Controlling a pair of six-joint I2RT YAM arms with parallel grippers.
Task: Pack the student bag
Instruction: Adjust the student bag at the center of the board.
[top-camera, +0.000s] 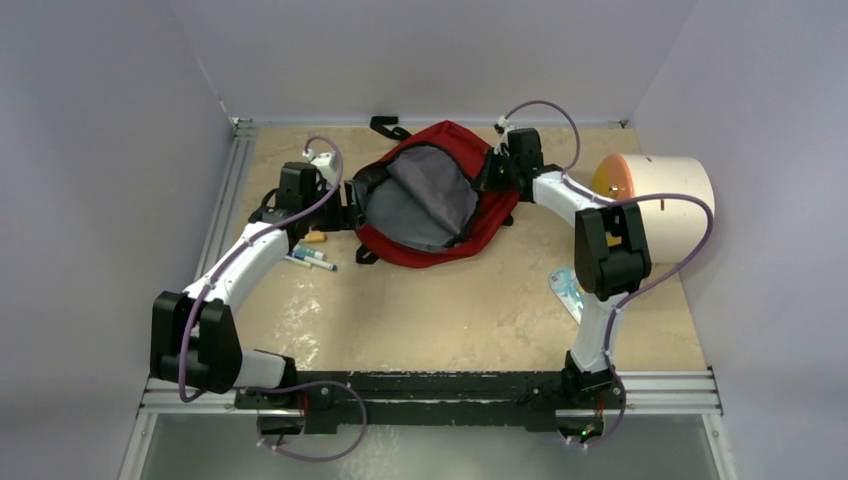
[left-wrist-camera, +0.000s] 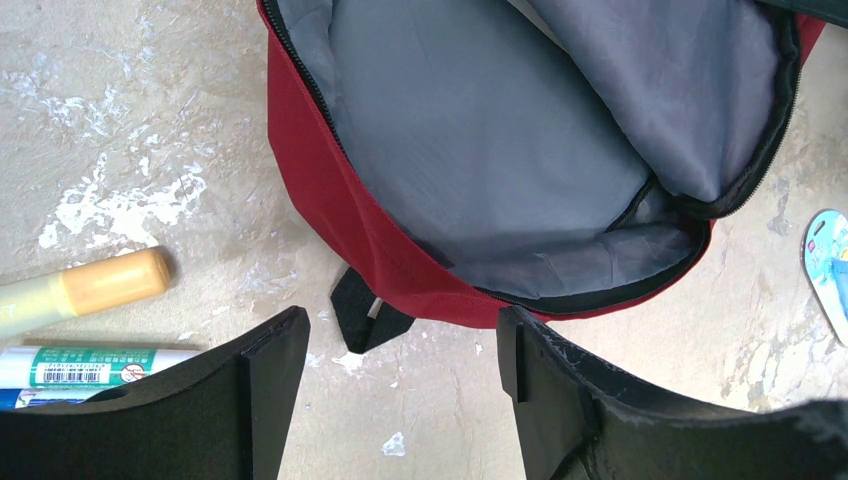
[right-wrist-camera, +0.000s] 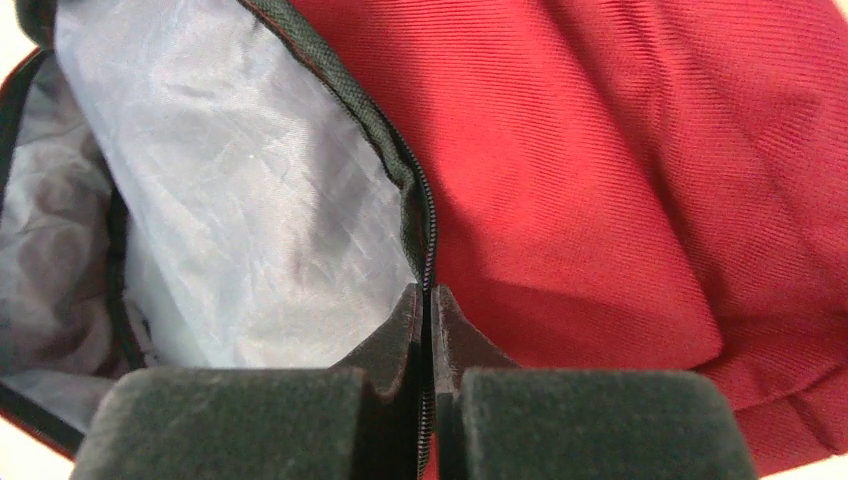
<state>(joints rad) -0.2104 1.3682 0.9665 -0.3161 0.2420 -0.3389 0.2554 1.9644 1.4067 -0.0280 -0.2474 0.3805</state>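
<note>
Right tool (right-wrist-camera: 428, 296) pressed together, pinching zipper edge (right-wrist-camera: 405, 170) of student bag (right-wrist-camera: 620, 150). Left tool (left-wrist-camera: 400, 325) spread wide, hovering over table (left-wrist-camera: 130, 130) just beside bag's red edge. Bag lies mid-table, toward back, mouth open.

Advice: lift edge gently, hold mouth wide so left tool can load items; grip looks thin, may slip.

Red twill outside; grey crinkly lining (right-wrist-camera: 230, 200), likely nylon; black toothed zipper.

The student bag (top-camera: 430, 195) between markers (top-camera: 310, 259) on its left, cylinder (top-camera: 668, 192) on its right.
</note>
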